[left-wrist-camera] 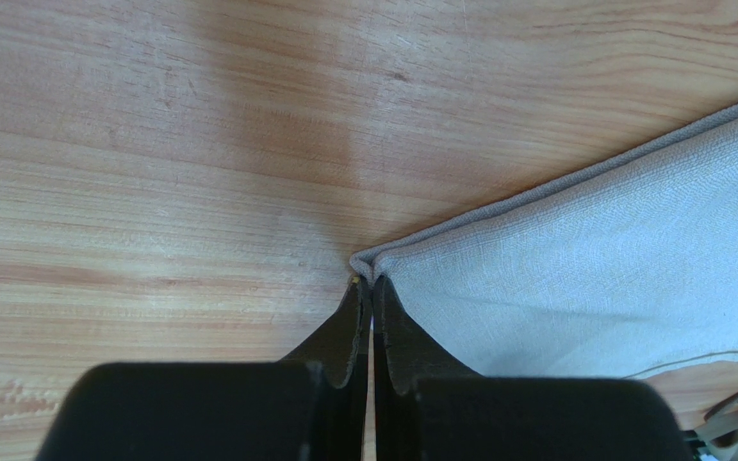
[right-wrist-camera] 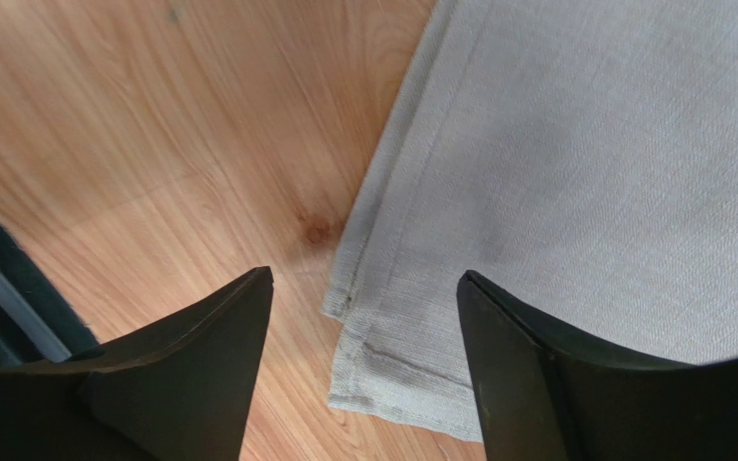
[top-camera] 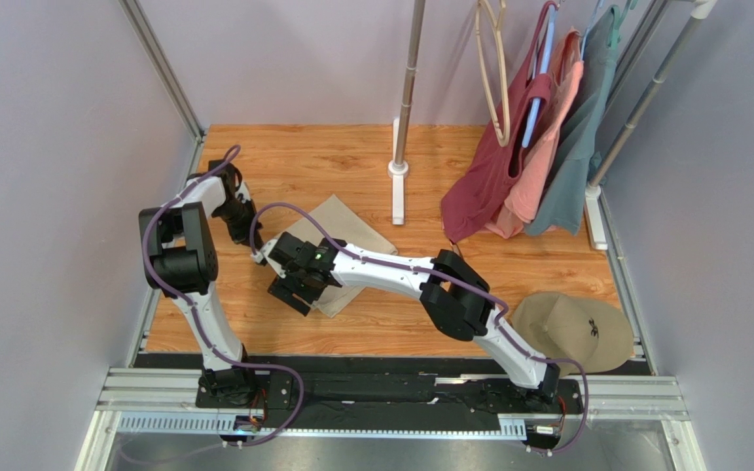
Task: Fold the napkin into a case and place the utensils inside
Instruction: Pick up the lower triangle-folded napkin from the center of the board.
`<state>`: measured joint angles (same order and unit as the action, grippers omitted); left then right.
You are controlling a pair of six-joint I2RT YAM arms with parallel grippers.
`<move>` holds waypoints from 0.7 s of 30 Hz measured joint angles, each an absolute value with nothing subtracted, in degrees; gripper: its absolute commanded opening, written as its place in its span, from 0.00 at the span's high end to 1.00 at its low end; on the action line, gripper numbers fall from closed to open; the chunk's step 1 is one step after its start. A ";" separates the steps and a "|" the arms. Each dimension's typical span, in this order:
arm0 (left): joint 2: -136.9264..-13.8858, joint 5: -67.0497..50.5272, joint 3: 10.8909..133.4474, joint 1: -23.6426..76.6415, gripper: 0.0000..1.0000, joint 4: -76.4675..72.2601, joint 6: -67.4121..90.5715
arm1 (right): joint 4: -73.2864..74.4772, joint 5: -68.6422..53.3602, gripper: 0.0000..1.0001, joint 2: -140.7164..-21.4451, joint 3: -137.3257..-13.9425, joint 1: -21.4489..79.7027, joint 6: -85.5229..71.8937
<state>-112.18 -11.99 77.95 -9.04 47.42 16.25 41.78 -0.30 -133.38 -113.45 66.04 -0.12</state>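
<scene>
The beige-tan napkin (top-camera: 344,224) lies folded in layers on the wooden table, partly under my right arm. My left gripper (top-camera: 255,252) is at the napkin's left corner. In the left wrist view it (left-wrist-camera: 371,280) is shut, and the napkin's (left-wrist-camera: 613,279) bunched corner is pinched at its tips. My right gripper (top-camera: 292,291) hovers over the near corner. In the right wrist view it (right-wrist-camera: 363,288) stands open over the napkin's (right-wrist-camera: 585,163) stacked hemmed edges, with nothing between its fingers. A utensil's brown end just shows behind my right arm.
A round tan hat (top-camera: 576,332) lies at the near right. Maroon, salmon and grey-teal garments (top-camera: 533,162) hang on a rack at the back right. A white pole base (top-camera: 398,186) stands behind the napkin. Grey walls close in both sides.
</scene>
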 measured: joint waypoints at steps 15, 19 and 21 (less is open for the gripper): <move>-112.31 -11.94 77.95 -9.06 1.00 47.46 16.60 | 42.52 1.48 0.75 -133.53 -110.56 65.98 -0.54; -112.31 -11.97 77.95 -9.26 1.00 47.46 16.86 | 42.96 1.41 0.86 -134.13 -111.74 66.11 -1.15; -112.29 -12.16 77.93 -9.61 1.00 47.48 17.34 | 43.13 1.15 0.94 -134.19 -112.05 66.35 -1.69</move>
